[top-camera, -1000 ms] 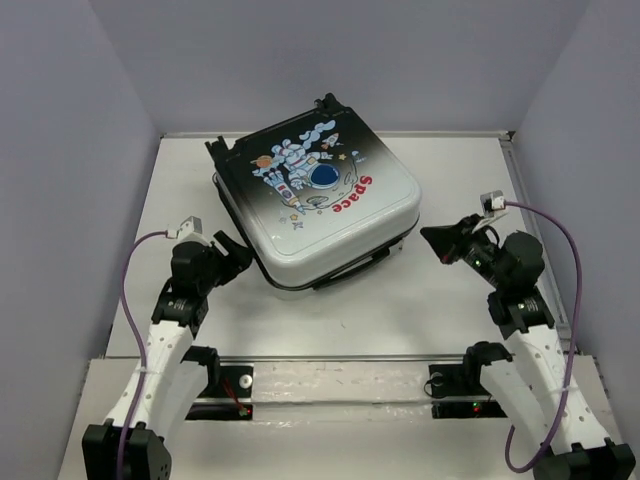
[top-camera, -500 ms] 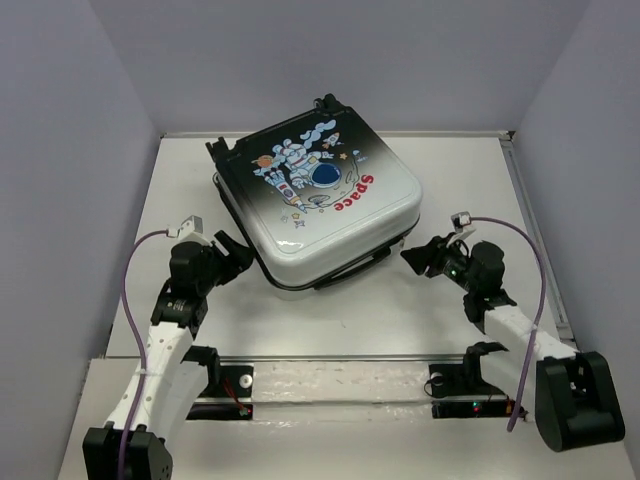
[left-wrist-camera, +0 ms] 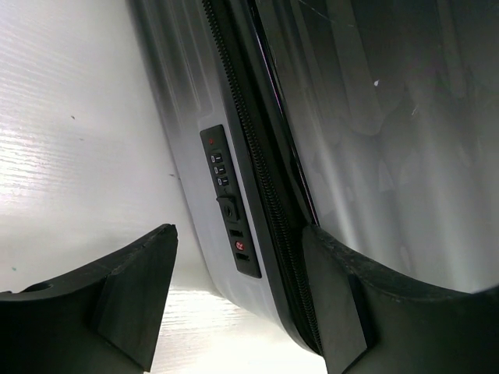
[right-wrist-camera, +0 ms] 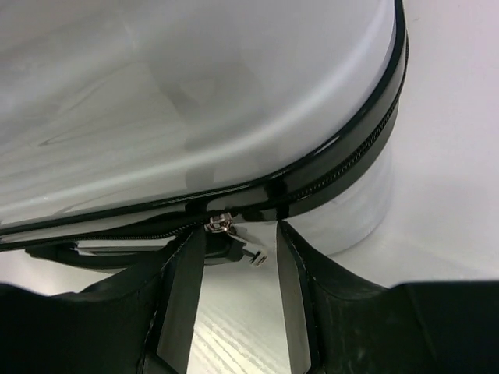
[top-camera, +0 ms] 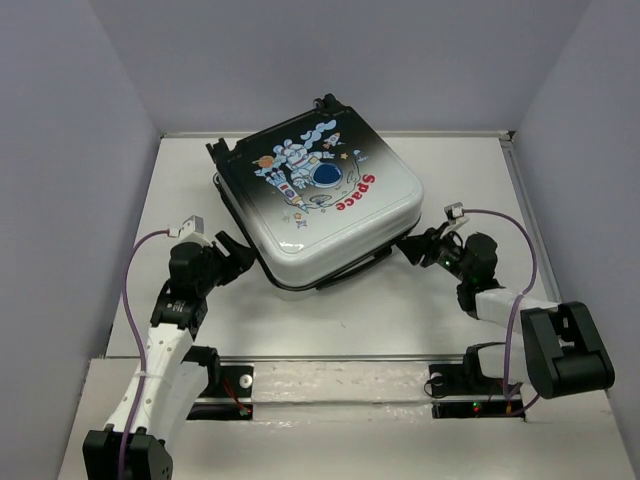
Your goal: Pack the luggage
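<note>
Shows luggage shut near worktop's far edge, left pincer parted beside lock, right pincer parted astride zipper pull.

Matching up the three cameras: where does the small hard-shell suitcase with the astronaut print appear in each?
Top external: the astronaut-print hard-shell suitcase lies flat, centre of the white table.
Left wrist: its glossy grey side fills the centre and right.
Right wrist: its pale shell fills the upper half.
Shared landmark: its black zipper seam, along the edge in all three.
</note>
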You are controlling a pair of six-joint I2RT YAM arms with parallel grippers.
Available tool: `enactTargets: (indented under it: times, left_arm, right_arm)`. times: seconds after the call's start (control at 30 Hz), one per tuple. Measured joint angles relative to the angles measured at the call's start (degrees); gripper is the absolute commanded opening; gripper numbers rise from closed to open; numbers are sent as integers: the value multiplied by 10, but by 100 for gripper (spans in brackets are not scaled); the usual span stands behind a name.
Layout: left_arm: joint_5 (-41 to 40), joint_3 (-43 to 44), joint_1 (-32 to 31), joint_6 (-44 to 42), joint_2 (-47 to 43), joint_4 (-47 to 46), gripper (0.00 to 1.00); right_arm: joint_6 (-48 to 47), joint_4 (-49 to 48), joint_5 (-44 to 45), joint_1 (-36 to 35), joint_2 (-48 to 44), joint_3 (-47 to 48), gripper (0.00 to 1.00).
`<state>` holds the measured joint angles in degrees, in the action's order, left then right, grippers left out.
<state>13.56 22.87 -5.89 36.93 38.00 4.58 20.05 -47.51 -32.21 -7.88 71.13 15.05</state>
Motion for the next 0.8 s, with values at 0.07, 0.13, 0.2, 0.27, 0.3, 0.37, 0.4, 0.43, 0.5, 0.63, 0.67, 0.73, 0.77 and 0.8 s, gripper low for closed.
enactTargets:
  times: [0.07, 0.13, 0.2, 0.27, 0.3, 0.37, 0.4, 0.43, 0.5, 0.63, 0.67, 0.73, 0.77, 0.8]
  left_arm:
    - [0, 0, 0, 0, 0, 0, 76]
    - [1, 0, 0, 0, 0, 0, 76]
    - [2, 0, 0, 1, 0, 0, 75]
    - [8, 0, 0, 3, -1, 0, 74]
    - [14, 0, 0, 7, -3, -2, 73]
    - [26, 0, 0, 15, -8, -9, 71]
    - [32, -2, 0, 20, -10, -18, 69]
    - [39, -5, 0, 23, -13, -28, 63]
    - [50, -15, 0, 33, -16, -40, 55]
    - [64, -28, -3, 45, -16, -56, 45]
    - [65, -29, -6, 48, -16, -58, 44]
    - [66, -35, -16, 54, -16, -68, 43]
    - [65, -38, -23, 59, -15, -70, 43]
    - [61, -40, -32, 62, -12, -75, 43]
  right_arm:
    - [-3, -11, -2, 0, 12, 7, 43]
    - [-7, -24, -6, 0, 27, 10, 38]
    - [-7, -36, -11, 0, 40, 10, 27]
    - [-7, -46, -14, 0, 52, 13, 26]
    - [-5, -57, -17, 0, 59, 14, 25]
    - [-1, -72, -21, 0, 71, 14, 16]
    - [1, -78, -22, 0, 74, 14, 13]
    - [6, -94, -24, 0, 86, 14, 11]
    - [20, -122, -24, 0, 106, 14, 7]
    - [42, -163, -24, 0, 122, 4, 7]
    - [50, -171, -24, -1, 123, -1, 7]
    - [56, -174, -11, -9, 118, -7, 7]
    - [57, -168, 6, -25, 110, -10, 7]
    - [55, -147, 24, -47, 96, -11, 7]
